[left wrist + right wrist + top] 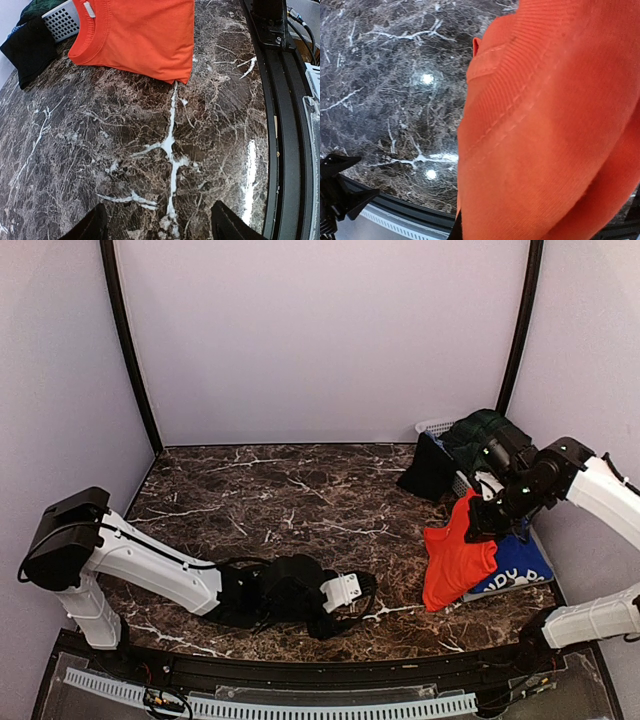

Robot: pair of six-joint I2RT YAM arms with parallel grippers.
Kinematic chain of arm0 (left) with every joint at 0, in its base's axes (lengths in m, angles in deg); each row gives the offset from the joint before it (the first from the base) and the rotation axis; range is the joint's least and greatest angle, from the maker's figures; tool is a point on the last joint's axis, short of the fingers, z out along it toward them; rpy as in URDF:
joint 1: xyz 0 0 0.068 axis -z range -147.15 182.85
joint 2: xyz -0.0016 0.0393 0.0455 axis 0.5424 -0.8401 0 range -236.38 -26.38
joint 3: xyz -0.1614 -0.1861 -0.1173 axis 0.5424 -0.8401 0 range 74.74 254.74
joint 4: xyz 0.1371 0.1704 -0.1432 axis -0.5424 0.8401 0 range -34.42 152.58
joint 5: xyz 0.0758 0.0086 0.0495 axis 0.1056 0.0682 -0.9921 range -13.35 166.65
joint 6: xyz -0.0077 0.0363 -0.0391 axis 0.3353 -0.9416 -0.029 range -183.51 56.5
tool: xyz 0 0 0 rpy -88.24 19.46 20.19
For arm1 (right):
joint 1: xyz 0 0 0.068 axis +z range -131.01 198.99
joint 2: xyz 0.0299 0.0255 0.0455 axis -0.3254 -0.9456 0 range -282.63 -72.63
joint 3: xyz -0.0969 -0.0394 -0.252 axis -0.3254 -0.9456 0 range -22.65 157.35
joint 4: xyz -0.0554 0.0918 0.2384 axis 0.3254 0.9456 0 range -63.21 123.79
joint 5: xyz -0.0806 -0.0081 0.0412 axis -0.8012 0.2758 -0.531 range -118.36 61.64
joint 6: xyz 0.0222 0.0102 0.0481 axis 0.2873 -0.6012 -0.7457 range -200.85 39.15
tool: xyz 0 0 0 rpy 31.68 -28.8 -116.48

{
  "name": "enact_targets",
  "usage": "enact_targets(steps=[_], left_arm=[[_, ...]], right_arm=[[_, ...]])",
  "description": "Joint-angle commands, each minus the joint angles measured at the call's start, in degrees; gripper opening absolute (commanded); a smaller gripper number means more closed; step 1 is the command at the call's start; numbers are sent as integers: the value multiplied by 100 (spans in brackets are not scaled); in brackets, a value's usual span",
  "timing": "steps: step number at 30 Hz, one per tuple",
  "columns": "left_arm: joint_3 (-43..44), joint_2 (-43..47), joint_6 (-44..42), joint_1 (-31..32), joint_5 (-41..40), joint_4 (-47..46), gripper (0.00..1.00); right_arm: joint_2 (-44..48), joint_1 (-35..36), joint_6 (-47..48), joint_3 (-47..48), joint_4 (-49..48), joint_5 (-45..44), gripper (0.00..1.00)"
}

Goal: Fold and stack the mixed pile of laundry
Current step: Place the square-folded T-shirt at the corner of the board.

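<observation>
Under the right gripper [488, 527], the red-orange T-shirt [455, 562] hangs, looks folded, jaws clamped on its top edge. Its lower part hangs over the bare table beside the blue T-shirt [518, 570]. Likely stack item two, not set down yet. Behind the gripper, the tartan skirt [488, 435] and black garment [430, 470] sit unfolded at the basket [435, 427]. Left gripper [162, 227] has fingers apart, empty, low over the table [150, 125].

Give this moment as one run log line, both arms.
left arm: jaws open, empty, low over marble table | right arm: jaws shut on red-orange T-shirt, held up | tartan skirt in white basket
</observation>
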Motion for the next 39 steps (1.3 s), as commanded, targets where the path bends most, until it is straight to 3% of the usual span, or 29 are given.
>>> enact_targets(steps=[1,11,16,26,39], left_arm=[[-76,358,116,23,196,-140,70],[-170,609,61,23,157,-86,70],[-197,685,31,23,120,-84,70],[-304,789,9,21,139,-243,70],[-400,1025,-12,23,131,-243,70]], right_arm=[[-79,-97,308,357,563,-693,0],[-876,-302,833,1271,1019,-1553,0],[-1064,-724,1089,1398,931,-1438,0],[-535,-1581,1212,1561,1235,-1157,0],[-1959,-1768,1289,1569,1155,-1010,2]])
